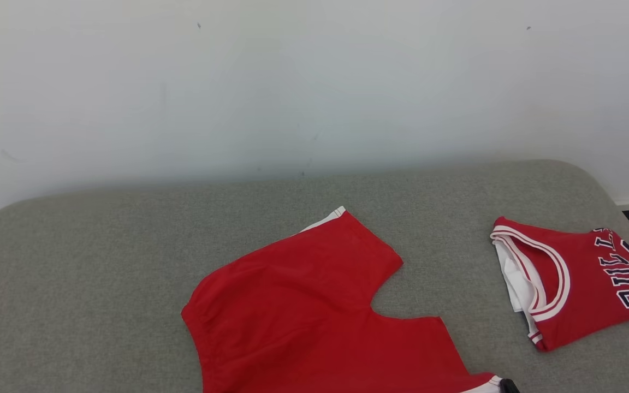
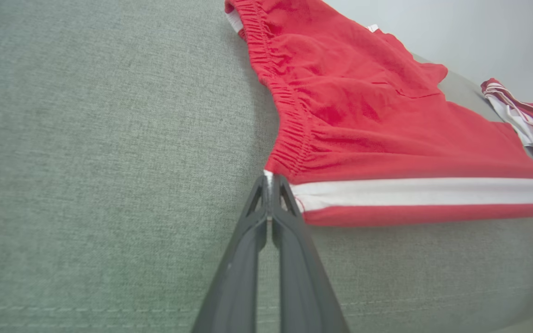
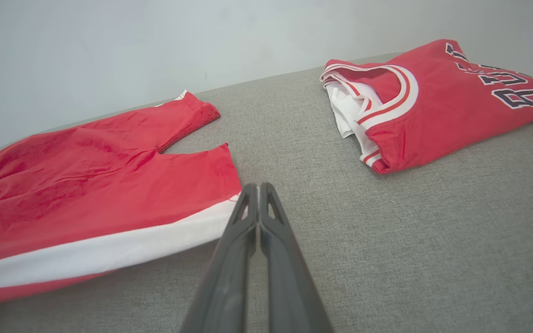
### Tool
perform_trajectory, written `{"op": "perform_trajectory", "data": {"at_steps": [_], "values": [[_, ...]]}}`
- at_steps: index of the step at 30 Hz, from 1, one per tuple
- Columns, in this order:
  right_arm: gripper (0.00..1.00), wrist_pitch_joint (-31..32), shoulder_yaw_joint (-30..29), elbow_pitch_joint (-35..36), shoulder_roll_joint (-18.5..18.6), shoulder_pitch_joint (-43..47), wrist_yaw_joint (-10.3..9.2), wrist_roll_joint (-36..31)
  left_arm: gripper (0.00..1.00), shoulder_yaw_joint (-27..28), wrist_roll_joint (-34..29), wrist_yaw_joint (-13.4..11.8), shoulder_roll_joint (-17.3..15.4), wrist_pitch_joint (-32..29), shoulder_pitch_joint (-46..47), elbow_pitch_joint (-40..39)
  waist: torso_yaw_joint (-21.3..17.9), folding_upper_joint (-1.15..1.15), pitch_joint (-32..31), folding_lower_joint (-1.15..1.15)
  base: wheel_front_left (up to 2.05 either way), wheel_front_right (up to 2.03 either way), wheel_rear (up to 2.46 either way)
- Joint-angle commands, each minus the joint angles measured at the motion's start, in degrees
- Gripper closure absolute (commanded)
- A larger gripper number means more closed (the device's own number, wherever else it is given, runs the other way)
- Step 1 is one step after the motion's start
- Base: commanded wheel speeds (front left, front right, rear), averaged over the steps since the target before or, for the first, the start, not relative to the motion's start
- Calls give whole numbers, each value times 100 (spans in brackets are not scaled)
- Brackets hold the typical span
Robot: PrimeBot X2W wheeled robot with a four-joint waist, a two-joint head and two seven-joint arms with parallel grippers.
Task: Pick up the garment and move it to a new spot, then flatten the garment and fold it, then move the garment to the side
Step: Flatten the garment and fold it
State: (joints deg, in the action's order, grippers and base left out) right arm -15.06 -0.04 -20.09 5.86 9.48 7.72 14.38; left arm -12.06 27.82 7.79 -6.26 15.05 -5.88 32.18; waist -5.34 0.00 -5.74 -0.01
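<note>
Red shorts (image 1: 320,311) with a white side stripe lie spread flat on the grey cushioned surface (image 1: 101,262), legs pointing to the right. In the left wrist view my left gripper (image 2: 270,178) is shut on the waistband corner of the shorts (image 2: 363,120), where the white stripe (image 2: 424,192) ends. In the right wrist view my right gripper (image 3: 257,187) is shut at the hem corner of the near leg of the shorts (image 3: 109,185), at the other end of the stripe. A dark fingertip (image 1: 508,386) of the right gripper shows at the bottom edge of the head view.
A folded red jersey (image 1: 576,284) with white trim and dark lettering lies to the right of the shorts, also seen as the jersey (image 3: 437,106) in the right wrist view. A pale wall (image 1: 314,82) rises behind the cushion. Bare grey fabric stretches to the left.
</note>
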Motion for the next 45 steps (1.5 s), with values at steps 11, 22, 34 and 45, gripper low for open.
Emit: {"op": "perform_trajectory", "data": {"at_steps": [11,22,34,45], "values": [[100,-9,44,158,219,-714,-36,-144,100,-90,-112,-43,-94,16,446,-379,528,0,335,1,0,0,0],[100,-8,215,-582,545,-2495,-35,-405,100,-268,-188,-40,10,16,1504,-653,986,0,1054,1,0,0,0],[100,-5,276,-1697,943,-4765,-31,-760,100,-480,-142,-39,288,16,3083,-505,1373,0,2448,1,0,0,0],[100,-5,500,-2130,969,-5640,-32,-965,100,-290,-206,-39,336,16,3436,-551,1521,0,2981,1,0,0,0]]}}
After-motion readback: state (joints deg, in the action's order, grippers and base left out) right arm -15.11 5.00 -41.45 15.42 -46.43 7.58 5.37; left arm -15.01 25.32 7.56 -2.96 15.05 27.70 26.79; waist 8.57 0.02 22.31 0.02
